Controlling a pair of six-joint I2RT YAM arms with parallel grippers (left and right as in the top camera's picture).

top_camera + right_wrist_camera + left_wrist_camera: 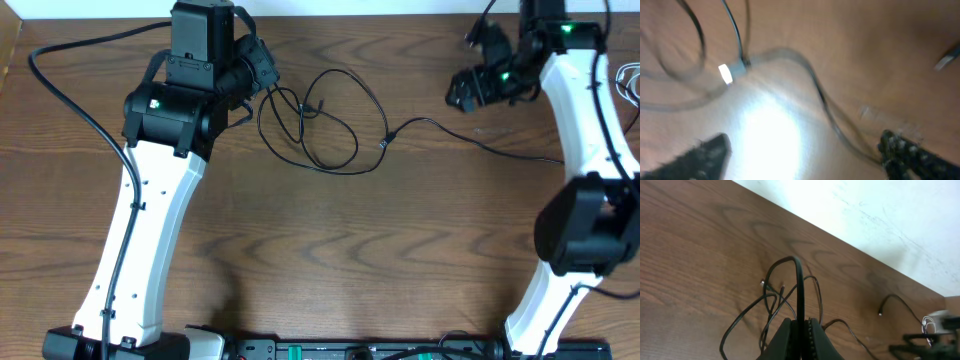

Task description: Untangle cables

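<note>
Thin black cables (325,125) lie looped and tangled on the wooden table, left of centre. One strand runs right from a small plug (384,143) toward the right arm. My left gripper (268,82) sits at the tangle's left edge. In the left wrist view it (800,330) is shut on a black cable (799,285) that arches up from the tangle (772,302). My right gripper (462,92) is open at the back right, above that strand. Its wrist view is blurred, with the fingers (805,152) wide apart over a cable (820,95) and plug (727,74). A white cable (628,82) lies at the right edge.
The table's back edge (840,237) meets a white wall just behind the tangle. The left arm's thick black wire (60,90) loops at the far left. A black base bar (350,350) runs along the front edge. Glare (765,135) whitens the table under my right gripper.
</note>
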